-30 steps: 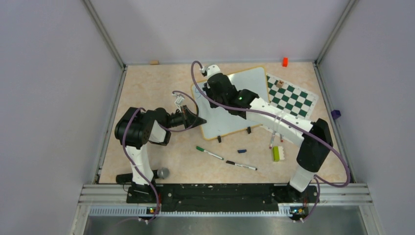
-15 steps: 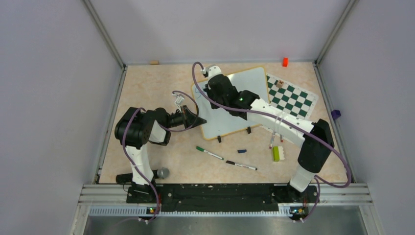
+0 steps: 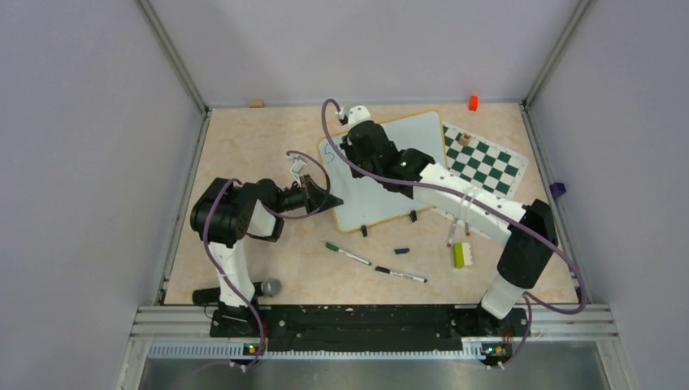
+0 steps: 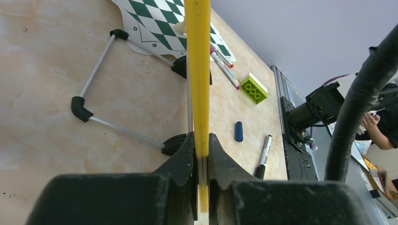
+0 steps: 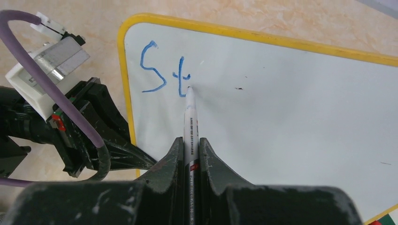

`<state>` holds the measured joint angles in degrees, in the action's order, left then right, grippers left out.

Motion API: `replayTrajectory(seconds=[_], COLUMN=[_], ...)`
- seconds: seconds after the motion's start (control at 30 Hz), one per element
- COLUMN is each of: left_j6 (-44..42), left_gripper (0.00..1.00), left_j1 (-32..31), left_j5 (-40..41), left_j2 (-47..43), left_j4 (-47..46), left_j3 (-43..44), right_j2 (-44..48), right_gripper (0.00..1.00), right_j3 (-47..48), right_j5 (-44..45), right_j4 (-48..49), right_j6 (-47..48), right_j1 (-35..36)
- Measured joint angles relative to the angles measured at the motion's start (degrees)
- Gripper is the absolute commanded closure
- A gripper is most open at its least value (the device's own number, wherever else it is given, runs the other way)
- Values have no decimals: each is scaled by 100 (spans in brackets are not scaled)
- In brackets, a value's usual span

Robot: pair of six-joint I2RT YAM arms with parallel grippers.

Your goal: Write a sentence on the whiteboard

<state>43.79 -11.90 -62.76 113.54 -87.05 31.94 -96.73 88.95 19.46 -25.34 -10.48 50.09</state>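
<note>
The bench (image 3: 244,154) carries the whiteboard (image 3: 375,203) at its middle, toward the far edge, turned askew so that its right end overlaps the chessboard (image 3: 489,166), which lies toward the far right corner. The left gripper (image 4: 201,145) has its jaws closed narrow on the yellow rim of the whiteboard's left edge. The right gripper (image 5: 190,143) reaches over the board's far left corner, jaws pinched on a white marker (image 5: 190,117) whose tip touches the white surface.

Near the bench's front edge, right of centre, sits a green brick (image 3: 458,254). 2 loose pens lie in front of the whiteboard: a green-capped pen (image 3: 348,254) and a black-ended pen (image 3: 400,275), with a small blue cap (image 3: 401,250) between them and the board.

Of the sentence (image 5: 180,75), only 2 blue letters show, "St", in the board's far left corner, just left of the marker tip.
</note>
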Motion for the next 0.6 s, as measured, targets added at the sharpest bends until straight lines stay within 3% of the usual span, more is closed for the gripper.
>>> replayTrajectory(seconds=[0.6], left_j6=[-2], left_gripper=[100], left_j1=[-2], left_j5=[-4], left_j2=[0], left_j4=[-7], left_j3=[0], right_j2=[367], right_gripper=[100], right_j3=[-39], right_j5=[-162], right_j4=[271], right_j6=[-17], right_j1=[-254])
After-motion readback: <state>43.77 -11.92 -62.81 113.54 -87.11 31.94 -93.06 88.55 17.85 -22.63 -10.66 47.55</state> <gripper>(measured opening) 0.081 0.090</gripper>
